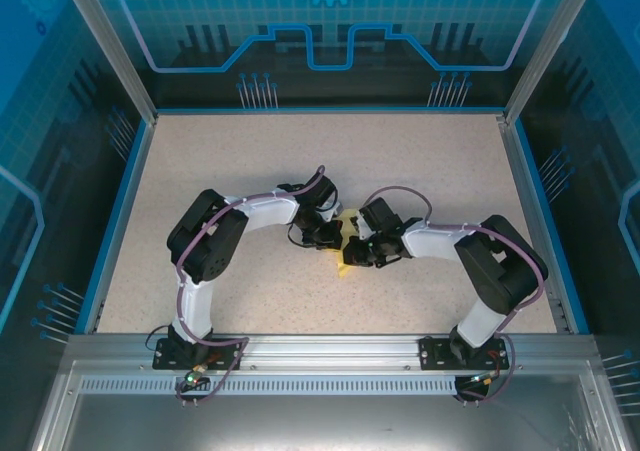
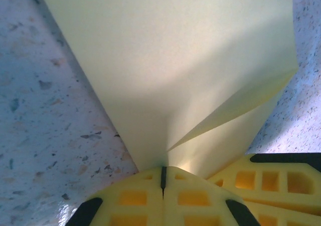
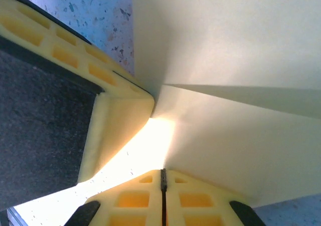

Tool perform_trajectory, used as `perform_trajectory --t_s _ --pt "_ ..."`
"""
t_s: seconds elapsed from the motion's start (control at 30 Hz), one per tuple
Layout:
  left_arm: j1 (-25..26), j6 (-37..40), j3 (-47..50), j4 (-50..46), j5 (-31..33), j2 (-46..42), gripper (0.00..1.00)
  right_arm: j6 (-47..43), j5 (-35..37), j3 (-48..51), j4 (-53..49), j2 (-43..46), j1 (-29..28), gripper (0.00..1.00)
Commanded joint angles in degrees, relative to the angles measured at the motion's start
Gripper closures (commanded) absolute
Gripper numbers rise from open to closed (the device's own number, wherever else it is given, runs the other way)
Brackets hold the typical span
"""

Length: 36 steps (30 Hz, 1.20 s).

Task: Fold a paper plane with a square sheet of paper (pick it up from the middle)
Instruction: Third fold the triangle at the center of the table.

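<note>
The left gripper (image 2: 163, 175) is clamping shut on the square sheet of paper (image 2: 190, 60), fingertips meeting with the yellow sheet fanning out from between them. The right gripper (image 3: 163, 178) is pinching the same sheet from the opposite side, its jaws likewise drawn together. The sheet, showing one folded layer, is sitting near the centre of the table (image 1: 250, 171), well apart from every edge.

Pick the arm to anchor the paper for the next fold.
Left, marginally: left end effector is shut where layers of the paper converge; right end effector is shut alongside it.
</note>
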<state>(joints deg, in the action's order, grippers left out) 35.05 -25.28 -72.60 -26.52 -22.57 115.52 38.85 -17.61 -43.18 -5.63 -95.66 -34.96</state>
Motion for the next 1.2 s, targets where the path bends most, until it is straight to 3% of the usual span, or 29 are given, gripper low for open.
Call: perform_trajectory --t_s 0.0,0.7,1.17 --pt "-0.2 1.5 2.3 -5.5 8.6 5.5 0.96 0.1 -0.4 1.5 -0.5 -1.1 -0.7 0.92" --pt "-0.2 1.8 1.8 -5.9 8.6 6.2 0.96 -1.8 -0.5 4.1 -4.8 5.7 -3.9 0.92" --pt "-0.2 2.2 1.6 -5.6 8.3 6.6 0.96 1.8 -2.8 2.7 3.0 1.9 -5.3 0.92"
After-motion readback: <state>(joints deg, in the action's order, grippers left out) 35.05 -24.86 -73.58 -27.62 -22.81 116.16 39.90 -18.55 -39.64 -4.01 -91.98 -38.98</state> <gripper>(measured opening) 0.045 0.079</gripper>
